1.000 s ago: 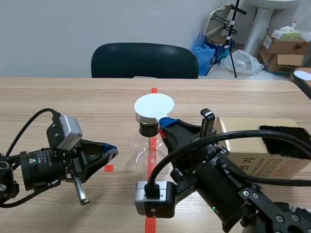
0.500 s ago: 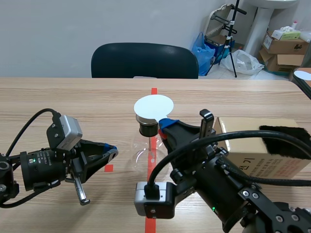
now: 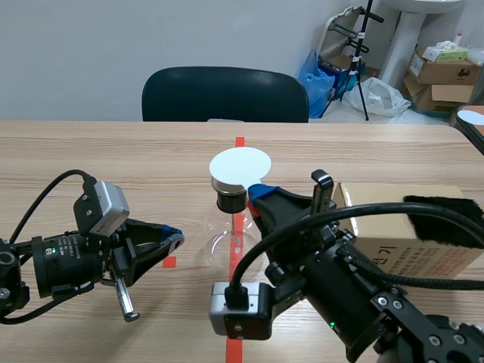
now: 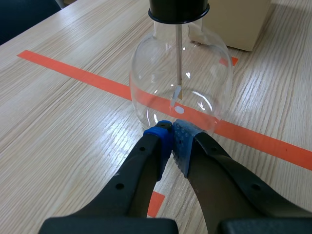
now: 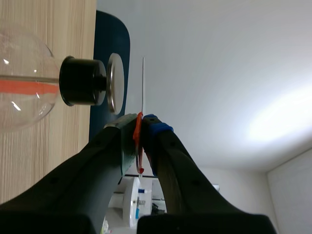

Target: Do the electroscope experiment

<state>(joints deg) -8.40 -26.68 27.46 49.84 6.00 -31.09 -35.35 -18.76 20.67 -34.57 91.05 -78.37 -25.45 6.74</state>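
**A:** Nearest to us, the right hand (image 5: 141, 122) is pinching a thin white plate (image 3: 240, 162) by what looks like a red tab at its edge, pads pressed on either side.

**B:** And the left hand (image 4: 171, 131)?

**A:** Low on the bench (image 3: 113, 159), fingers pressed together on nothing. Its tips sit a short way to the left of the electroscope flask (image 4: 180, 92). They don't touch the glass.

**B:** So where's the flask itself?

**A:** Upright on the bench, between the two arms, with its long axis vertical. The rod (image 4: 179, 53) hangs straight down inside, and the black stopper (image 5: 80, 81) sits on the neck with the metal cap disc (image 5: 114, 83) on top.

**B:** And the relation that matters?

**A:** Plate over cap disc. The right wrist view has them edge-on, face to face and parallel, with a sliver of gap between them. They are just apart, not touching. The right hand is the one nearer the top, so my guess is the next move runs along that vertical axis.

**B:** Anything beyond?

**A:** A cardboard box (image 3: 401, 219) beside the right arm and a chair (image 3: 225, 94) across the bench.
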